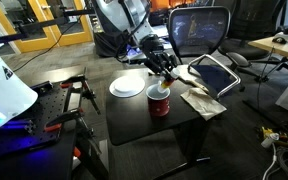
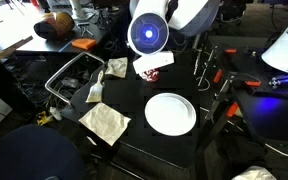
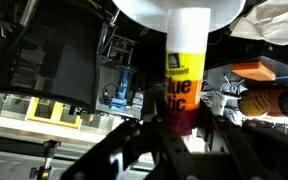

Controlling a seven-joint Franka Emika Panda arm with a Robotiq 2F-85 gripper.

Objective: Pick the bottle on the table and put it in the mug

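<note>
The bottle (image 3: 187, 60) is a slim stick with a whitish end, an orange label and a dark red base. In the wrist view my gripper (image 3: 184, 118) is shut on its dark red base, and its whitish end points at a white round surface. In an exterior view my gripper (image 1: 162, 70) hangs just above the dark red mug (image 1: 159, 104), which stands upright on the black table (image 1: 134, 118). The mug also shows in an exterior view (image 2: 155, 66), partly behind the arm. The bottle's tip is inside the mug.
A white plate (image 1: 127, 86) lies next to the mug and also shows in an exterior view (image 2: 170, 113). Crumpled paper (image 1: 206, 100) lies at the table's edge. An office chair (image 1: 199, 30) stands beside the table.
</note>
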